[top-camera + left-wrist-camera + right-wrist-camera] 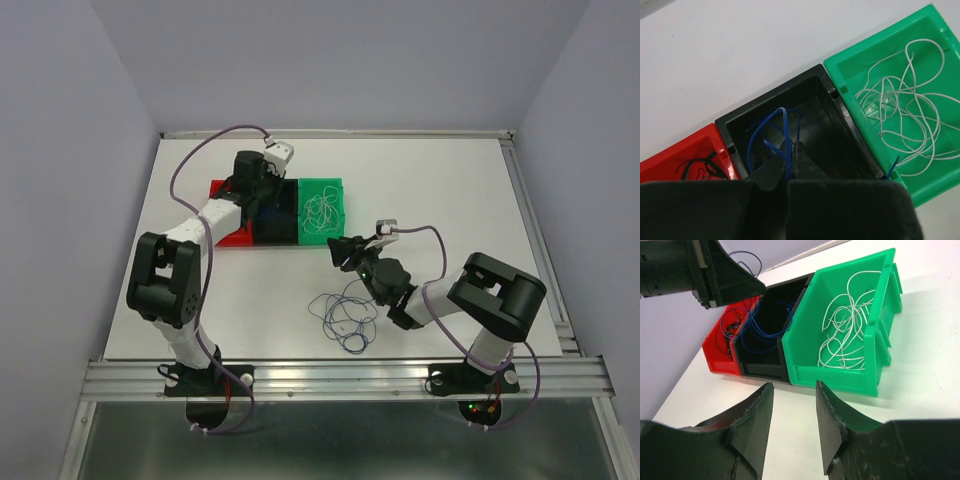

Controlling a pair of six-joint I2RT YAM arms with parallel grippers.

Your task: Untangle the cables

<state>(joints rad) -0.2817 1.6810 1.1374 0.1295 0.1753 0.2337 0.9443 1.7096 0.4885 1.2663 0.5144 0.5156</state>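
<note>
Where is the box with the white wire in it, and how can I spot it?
On the white table, a red plastic bin, a black plastic bin and a green plastic bin sit side by side. The green one is at the right end of the row. Only it holds a loose tangle of thin white wire.

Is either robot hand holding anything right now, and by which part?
The left hand pinches the blue cable at a looped stretch, over the black bin. The right hand is open and holds nothing.
</note>
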